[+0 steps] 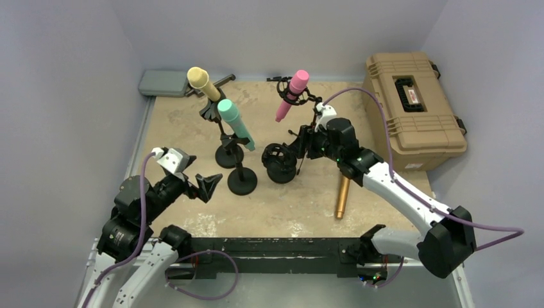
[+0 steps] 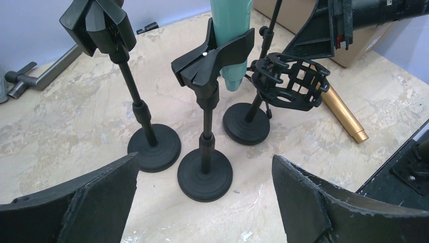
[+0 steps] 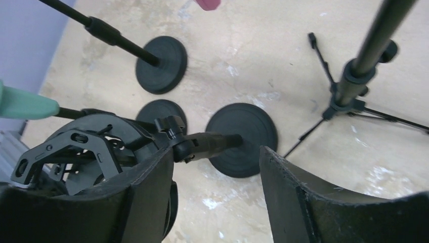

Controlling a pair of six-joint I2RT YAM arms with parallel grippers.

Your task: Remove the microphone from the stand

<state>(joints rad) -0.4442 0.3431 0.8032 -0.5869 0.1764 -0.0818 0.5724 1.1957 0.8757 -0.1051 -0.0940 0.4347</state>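
- My left pincer (image 2: 205, 161): jaws wide, empty.
- My right pincer (image 3: 216, 152): jaws half parted beside the shock mount (image 3: 76, 152), gripping nothing.
- Gold microphone (image 1: 342, 197) lies at the mount's four o'clock.
- Tan case (image 1: 414, 102), two o'clock, shut.

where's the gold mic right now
In the top view the gold microphone lies flat on the table, right of centre, just right of the empty shock-mount stand.

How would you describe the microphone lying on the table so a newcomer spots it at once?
Start at the big tan plastic hard case at the table's far right. Nearer the arms, beside the right arm's white forearm, a slim copper-coloured metal microphone lies flat on the beige tabletop. The pink microphone, yellow microphone and teal microphone sit raised in stands; only this one lies down.
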